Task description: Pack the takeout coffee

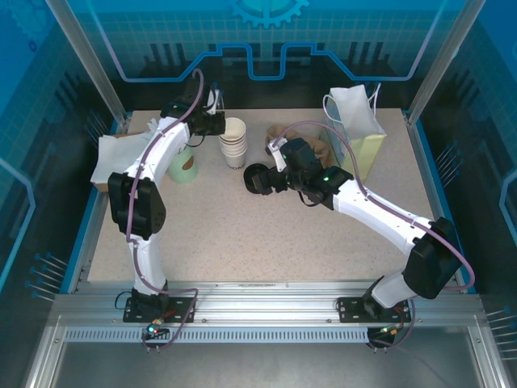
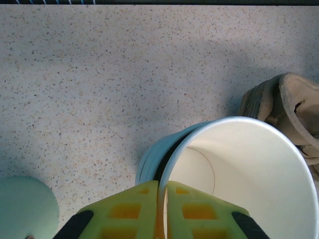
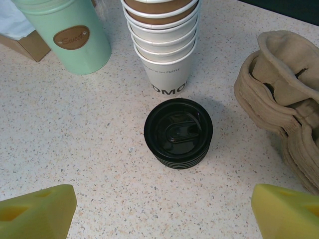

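Takeout coffee cup [image 2: 239, 169] has its rim pinched by the left claw [image 2: 162, 188]; right claw [image 3: 162, 199] spread.

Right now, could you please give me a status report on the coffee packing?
Left gripper: jaws shut on top cup rim. Right gripper: jaws open, facing black lid stack. Cup lidless. Pulp carriers beside lids, apart.

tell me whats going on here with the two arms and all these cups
The left gripper is pinched shut on the rim of the top white cup of the stack of white paper cups at the back of the table. The right gripper hangs open just short of a stack of black lids, touching nothing. The pulp cup carriers and the paper bag sit off to the right.
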Controlling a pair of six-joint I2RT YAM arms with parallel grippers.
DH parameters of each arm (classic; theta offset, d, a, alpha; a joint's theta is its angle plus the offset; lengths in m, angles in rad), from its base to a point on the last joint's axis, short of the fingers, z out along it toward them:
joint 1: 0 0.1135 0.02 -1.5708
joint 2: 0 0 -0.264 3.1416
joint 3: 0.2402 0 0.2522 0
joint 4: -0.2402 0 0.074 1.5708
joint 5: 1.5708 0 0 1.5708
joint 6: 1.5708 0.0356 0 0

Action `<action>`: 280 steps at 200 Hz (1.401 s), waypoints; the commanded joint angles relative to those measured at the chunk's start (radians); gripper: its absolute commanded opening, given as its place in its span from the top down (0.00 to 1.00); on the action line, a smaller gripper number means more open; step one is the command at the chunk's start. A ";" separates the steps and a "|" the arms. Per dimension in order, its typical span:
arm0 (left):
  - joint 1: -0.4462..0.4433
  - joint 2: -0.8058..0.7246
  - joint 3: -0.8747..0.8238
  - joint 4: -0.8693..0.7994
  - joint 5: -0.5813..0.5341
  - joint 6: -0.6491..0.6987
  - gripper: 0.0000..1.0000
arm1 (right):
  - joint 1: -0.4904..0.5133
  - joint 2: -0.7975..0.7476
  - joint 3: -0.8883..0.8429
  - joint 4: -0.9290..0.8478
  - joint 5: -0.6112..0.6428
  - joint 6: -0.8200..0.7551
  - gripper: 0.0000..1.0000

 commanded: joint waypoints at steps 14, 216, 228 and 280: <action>-0.001 -0.003 0.050 -0.018 -0.019 0.023 0.90 | 0.019 0.005 0.028 -0.020 0.000 -0.003 0.08; -0.197 -0.767 -0.691 0.221 0.003 -0.162 0.98 | -0.038 -0.269 -0.025 -0.248 0.064 -0.067 0.05; -0.252 -0.813 -0.805 0.245 -0.017 -0.189 0.98 | -0.058 -0.289 -0.054 -0.244 0.042 -0.059 0.05; -0.490 -0.822 -1.116 0.419 -0.099 -0.302 0.98 | -0.094 -0.299 -0.101 -0.231 0.046 -0.053 0.05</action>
